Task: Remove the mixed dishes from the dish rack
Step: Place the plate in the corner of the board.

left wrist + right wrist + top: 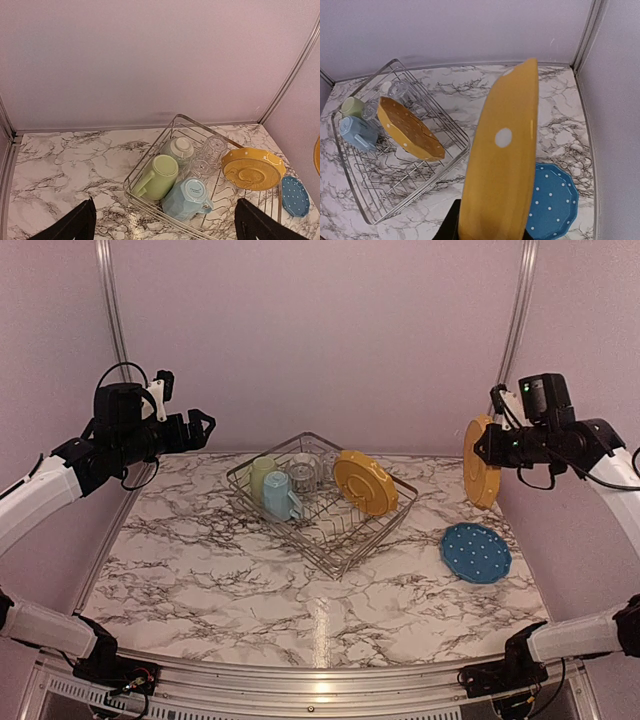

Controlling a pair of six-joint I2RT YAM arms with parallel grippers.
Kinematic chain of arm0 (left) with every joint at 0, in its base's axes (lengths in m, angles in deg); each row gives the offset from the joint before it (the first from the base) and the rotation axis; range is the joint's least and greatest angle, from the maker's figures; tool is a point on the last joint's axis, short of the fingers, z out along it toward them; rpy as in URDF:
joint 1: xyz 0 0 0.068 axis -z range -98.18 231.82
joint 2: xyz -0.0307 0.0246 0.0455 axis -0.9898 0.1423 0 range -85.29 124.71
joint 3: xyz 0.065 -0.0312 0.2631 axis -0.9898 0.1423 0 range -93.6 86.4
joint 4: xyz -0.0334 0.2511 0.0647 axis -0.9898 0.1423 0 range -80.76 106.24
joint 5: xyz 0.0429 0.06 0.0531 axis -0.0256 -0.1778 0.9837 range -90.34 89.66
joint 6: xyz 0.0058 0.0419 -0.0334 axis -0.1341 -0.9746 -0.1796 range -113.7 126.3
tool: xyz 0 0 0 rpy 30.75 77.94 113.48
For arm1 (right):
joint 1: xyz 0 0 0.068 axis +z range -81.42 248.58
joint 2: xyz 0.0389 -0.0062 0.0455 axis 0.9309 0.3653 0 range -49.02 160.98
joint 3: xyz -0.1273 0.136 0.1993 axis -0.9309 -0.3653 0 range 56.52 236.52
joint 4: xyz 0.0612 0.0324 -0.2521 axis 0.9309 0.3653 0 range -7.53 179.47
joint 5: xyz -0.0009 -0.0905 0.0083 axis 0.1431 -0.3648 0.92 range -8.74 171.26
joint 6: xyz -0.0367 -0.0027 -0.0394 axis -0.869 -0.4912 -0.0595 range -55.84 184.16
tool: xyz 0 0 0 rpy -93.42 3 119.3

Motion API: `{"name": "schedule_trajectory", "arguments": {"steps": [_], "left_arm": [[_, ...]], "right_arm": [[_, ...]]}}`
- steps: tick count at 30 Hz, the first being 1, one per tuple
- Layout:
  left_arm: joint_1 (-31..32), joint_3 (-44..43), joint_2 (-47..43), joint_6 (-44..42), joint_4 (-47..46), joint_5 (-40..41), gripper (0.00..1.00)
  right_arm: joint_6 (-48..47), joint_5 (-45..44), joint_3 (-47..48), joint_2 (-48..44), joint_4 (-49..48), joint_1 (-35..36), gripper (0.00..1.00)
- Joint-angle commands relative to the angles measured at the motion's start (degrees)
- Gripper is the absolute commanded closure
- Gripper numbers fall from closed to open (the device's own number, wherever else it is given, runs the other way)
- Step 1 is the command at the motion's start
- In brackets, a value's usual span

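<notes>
Right gripper (481, 446) is clamped on one yellow-orange plate (483, 480), held on edge in the air above the bench's right edge. Left gripper (205, 425) is spread wide and empty, raised over the far left corner. Dish rack (310, 552) stands mid-bench toward the far edge (second yellow-orange plate (365, 483), light blue mug (279, 497), pale green cup (262, 475), clear glass (303, 472) and whitish dish inside). Blue plate (476, 552) lies flat by the right edge.

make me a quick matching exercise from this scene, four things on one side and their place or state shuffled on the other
Things:
1. blue plate
2. light blue mug
3. left gripper
4. right gripper

Place or state:
a. shut on a yellow plate, up in the air
b. lying flat on the table
c. open, holding nothing
d. inside the dish rack

Pairs: 1-b, 2-d, 3-c, 4-a
</notes>
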Motion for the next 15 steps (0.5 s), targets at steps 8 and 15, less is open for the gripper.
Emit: {"name": "schedule_trajectory", "arguments": {"steps": [8, 15], "left_arm": [[-0.1, -0.1, -1.1, 0.3, -0.2, -0.8, 0.01], [-0.1, -0.2, -1.3, 0.1, 0.0, -0.8, 0.01]], "right_arm": [[-3.1, -22.0, -10.8, 5.2, 0.3, 2.3, 1.0], [-0.3, -29.8, -13.7, 12.6, 2.8, 6.7, 1.0]]}}
